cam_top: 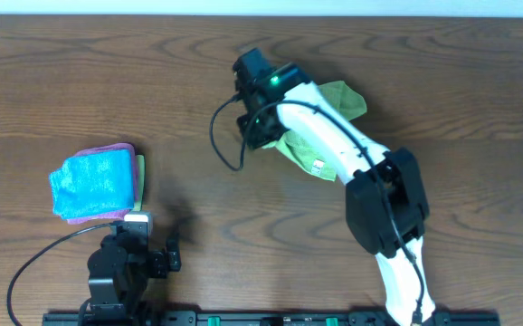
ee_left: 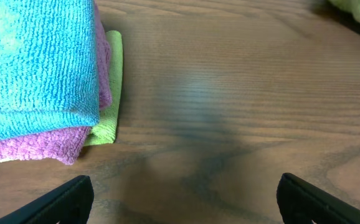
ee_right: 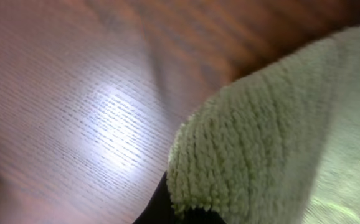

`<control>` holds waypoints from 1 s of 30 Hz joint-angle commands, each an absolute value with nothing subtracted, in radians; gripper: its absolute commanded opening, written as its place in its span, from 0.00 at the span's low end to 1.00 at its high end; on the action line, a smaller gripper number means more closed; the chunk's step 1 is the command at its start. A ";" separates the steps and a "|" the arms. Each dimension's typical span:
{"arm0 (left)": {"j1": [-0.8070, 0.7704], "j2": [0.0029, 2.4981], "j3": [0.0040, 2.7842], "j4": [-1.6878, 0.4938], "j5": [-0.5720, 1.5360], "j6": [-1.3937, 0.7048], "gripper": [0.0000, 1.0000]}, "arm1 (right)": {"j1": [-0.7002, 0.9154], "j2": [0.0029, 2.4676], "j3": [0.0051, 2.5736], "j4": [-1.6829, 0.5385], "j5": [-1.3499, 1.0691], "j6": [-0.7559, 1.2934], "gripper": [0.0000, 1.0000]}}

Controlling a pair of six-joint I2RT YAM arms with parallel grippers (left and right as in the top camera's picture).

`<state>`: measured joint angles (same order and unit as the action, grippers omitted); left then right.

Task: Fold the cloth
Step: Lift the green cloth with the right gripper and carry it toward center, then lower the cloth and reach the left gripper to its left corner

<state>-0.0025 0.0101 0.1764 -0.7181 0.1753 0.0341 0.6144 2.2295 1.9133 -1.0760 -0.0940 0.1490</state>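
Observation:
The lime-green cloth (cam_top: 345, 98) hangs bunched over the wooden table at the upper middle, partly under my right arm, with a small white tag (cam_top: 317, 166) on its near part. My right gripper (cam_top: 252, 129) is at the cloth's left end and is shut on it. In the right wrist view the cloth's fuzzy edge (ee_right: 273, 137) fills the right side and hangs over the dark fingers (ee_right: 167, 208), lifted off the table. My left gripper (ee_left: 183, 199) stands open and holds nothing, low over bare wood at the front left (cam_top: 139, 226). A corner of the cloth (ee_left: 357, 9) shows at the far right in the left wrist view.
A stack of folded cloths sits at the left: blue (cam_top: 94, 181) on top, pink (ee_left: 37, 146) under it and a lime-green one (ee_left: 108, 93) at the bottom. It lies just ahead and left of my left gripper. A black cable (cam_top: 221, 136) loops left of my right gripper.

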 commanded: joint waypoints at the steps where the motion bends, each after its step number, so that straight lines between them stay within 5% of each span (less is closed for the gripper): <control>1: -0.008 0.004 0.166 -0.748 0.165 0.049 0.95 | 0.662 2.208 1.855 -1.036 -0.086 0.153 0.01; 13: -0.008 0.004 0.166 -0.748 0.165 0.049 0.95 | 0.787 2.209 1.812 -0.937 -0.081 0.164 0.01; 14: -0.008 0.004 0.167 -0.748 0.165 0.049 0.95 | 0.792 2.209 1.812 -0.937 -0.081 0.164 0.17; 15: -0.008 0.004 0.167 -0.748 0.165 0.049 0.95 | 0.796 2.209 1.812 -0.937 -0.081 0.164 0.53; 16: -0.008 0.004 0.166 -0.748 0.165 0.049 0.95 | 0.799 2.209 1.812 -0.937 -0.081 0.164 0.80; 18: -0.008 0.004 0.166 -0.748 0.165 0.049 0.95 | 0.804 2.209 1.812 -0.937 -0.082 0.165 0.99; 30: -0.008 0.004 0.167 -0.748 0.165 0.049 0.95 | 0.807 2.032 1.815 -0.941 -0.105 0.240 0.99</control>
